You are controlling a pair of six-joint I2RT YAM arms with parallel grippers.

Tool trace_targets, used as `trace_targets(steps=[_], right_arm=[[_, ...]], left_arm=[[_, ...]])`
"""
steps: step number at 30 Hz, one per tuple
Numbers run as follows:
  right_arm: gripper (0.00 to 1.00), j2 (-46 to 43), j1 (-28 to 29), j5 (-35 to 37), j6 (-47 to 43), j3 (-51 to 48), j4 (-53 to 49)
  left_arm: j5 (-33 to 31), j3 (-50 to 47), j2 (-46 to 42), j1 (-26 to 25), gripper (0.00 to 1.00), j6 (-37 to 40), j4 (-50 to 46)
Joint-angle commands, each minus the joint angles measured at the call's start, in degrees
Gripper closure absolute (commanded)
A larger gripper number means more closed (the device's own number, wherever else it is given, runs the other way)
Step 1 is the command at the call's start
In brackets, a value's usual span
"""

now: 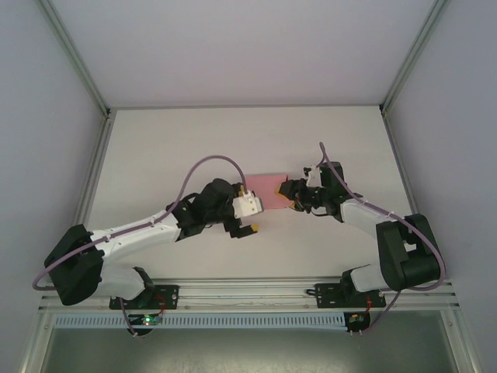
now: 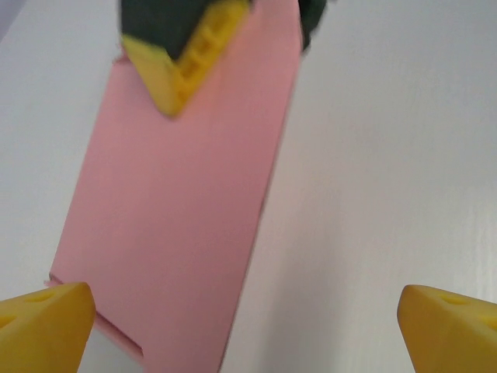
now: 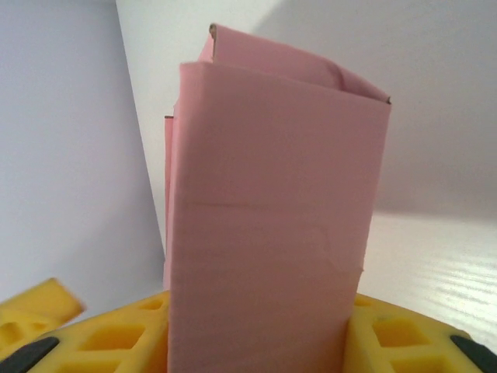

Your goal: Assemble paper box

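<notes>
White-walled enclosure around a pale worktop [image 1: 194, 148]. Mid-worktop, between both arms: pink paper box [image 1: 268, 186], already folded into a rectangular sleeve. Resting on the surface or raised just off it, cannot tell which.

Pinched at its right end by the right fingers [image 3: 116, 342], closed against both side walls, probably to keep the sleeve square and steady while the other end gets worked. That other end open, flaps not yet tucked.

Spread fully wide at that end: left fingers [image 2: 46, 322], one tip just beside the box's corner, the other well apart over bare worktop, gripping nothing. Looks like a stance for straddling the end before closing a flap.

Thin card edges, likely to crease under a hard squeeze. Plenty of open room toward the back wall and both sides; tight only between the two wrists, close together over the box.
</notes>
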Motion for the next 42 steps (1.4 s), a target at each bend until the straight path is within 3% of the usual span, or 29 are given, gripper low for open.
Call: trace_targets(steps=[1,10,16,27,33,35,36,39,42], right_arm=[[0.57,0.7,-0.9,-5.2,4.4,2.0,-2.4],[0.57,-0.9,-1.2,-9.7,11.4,-0.7,1.7],[0.57,-2.1,-1.3,-9.9,14.1,-2.1,2.7],[0.57,-0.8,-0.7,-11.4,17.2,-4.1,7.3],[0.55,-1.2,-0.7,-11.5,17.4,-4.3,7.5],[0.5,-1.8,-0.8,-10.4,18.6,-4.6,8.8],[0.4,-2.1,-0.8,-10.2,19.2,-4.7,10.3],[0.36,-3.2,-0.8,-8.8,18.9,-4.1,10.8],[0.21,-4.4,-0.9,-6.9,17.1,-3.2,10.6]], left_arm=[[-9.6,-1.5,0.6,-0.9,0.0,11.9,2.1],[-19.4,-0.5,5.5,-2.0,0.0,16.6,7.0],[-21.9,0.4,8.1,-2.7,0.08,17.9,8.8],[-23.6,1.6,8.0,-4.6,0.41,19.1,9.9],[-23.9,2.9,7.7,-4.9,0.53,18.8,7.1],[-23.5,2.8,7.4,-4.9,0.56,18.9,6.9],[-23.4,2.6,7.2,-4.9,0.59,18.8,7.2],[-21.7,3.0,6.7,-4.9,0.6,18.2,5.3],[-19.7,3.6,6.7,-4.9,0.62,18.0,2.4]])
